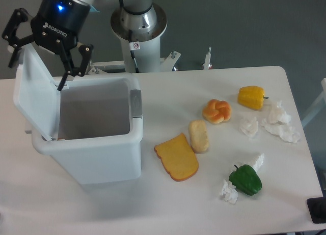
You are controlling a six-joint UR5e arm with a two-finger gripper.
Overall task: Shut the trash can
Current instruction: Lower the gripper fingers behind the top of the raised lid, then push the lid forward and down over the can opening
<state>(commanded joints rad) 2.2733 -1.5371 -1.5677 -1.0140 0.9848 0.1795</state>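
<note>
In the fixed camera view we see the trash can [97, 143] standing upright on the left part of the white tabletop [168, 204], its mouth facing up and its long side running roughly left to right. Its flat white lid [31, 95] is raised on the left edge, standing nearly upright and leaning slightly outward, so the bin is open. A grey latch tab [135, 104] sits on the right rim. We can make out only grey inner walls; the floor of the bin is hidden by the front wall, so we cannot tell whether anything lies inside.

Our end effector [36, 67] hangs above the top edge of the lid, its two fingers spread wide to either side and gripping nothing. Whether a fingertip touches the lid we cannot tell. The arm above it is cut off by the top edge.

To the right of the bin lie a bread slice [177, 157], a bread roll [199, 135], a knotted bun [217, 111], a yellow pepper [251, 97], a green pepper [245, 179] and crumpled paper scraps [279, 122].
</note>
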